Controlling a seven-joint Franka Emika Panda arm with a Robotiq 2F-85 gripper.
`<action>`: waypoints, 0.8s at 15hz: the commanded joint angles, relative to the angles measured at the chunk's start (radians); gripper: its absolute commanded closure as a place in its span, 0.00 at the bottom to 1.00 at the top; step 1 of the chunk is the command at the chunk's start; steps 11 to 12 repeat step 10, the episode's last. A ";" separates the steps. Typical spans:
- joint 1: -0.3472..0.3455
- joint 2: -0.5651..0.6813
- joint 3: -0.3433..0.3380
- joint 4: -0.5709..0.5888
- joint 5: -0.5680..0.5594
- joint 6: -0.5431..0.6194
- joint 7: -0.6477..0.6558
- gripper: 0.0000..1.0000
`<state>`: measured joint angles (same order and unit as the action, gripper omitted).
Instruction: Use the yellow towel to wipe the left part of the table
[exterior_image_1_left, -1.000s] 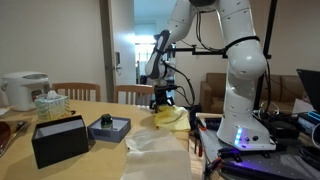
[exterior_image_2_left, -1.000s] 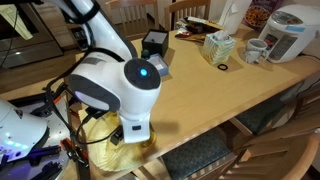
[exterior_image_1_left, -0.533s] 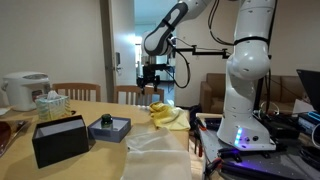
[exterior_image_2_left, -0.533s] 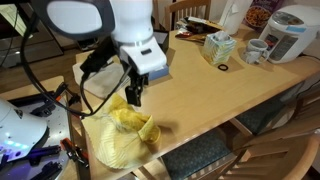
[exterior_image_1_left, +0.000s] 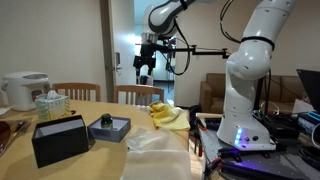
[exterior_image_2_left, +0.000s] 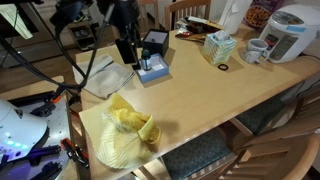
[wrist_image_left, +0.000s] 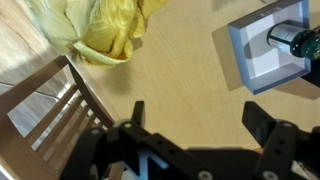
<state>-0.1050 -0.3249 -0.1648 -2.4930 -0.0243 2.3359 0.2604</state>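
Observation:
The yellow towel (exterior_image_1_left: 167, 114) lies crumpled on the wooden table (exterior_image_2_left: 215, 95) near its edge by the robot base. It shows in both exterior views (exterior_image_2_left: 123, 134) and at the top left of the wrist view (wrist_image_left: 100, 28). My gripper (exterior_image_1_left: 145, 63) is open and empty, raised high above the table, well clear of the towel. In an exterior view it hangs over the table's far side (exterior_image_2_left: 127, 50). In the wrist view its two fingers (wrist_image_left: 194, 113) are spread wide over bare wood.
A blue-rimmed box with a dark object (exterior_image_2_left: 152, 68), a black box (exterior_image_1_left: 58, 139), a white cloth (exterior_image_1_left: 152, 142), a tissue basket (exterior_image_2_left: 216, 46), a mug (exterior_image_2_left: 255, 50) and a hot water dispenser (exterior_image_2_left: 289, 30) stand on the table. Wooden chairs (wrist_image_left: 45, 110) line its edges.
My gripper has risen high above the table. The towel stays crumpled where it was left.

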 joint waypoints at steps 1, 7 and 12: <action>-0.027 0.002 0.027 -0.001 0.012 -0.002 -0.011 0.00; 0.003 0.078 0.073 0.095 -0.082 -0.170 -0.149 0.00; 0.000 0.063 0.080 0.077 -0.068 -0.159 -0.138 0.00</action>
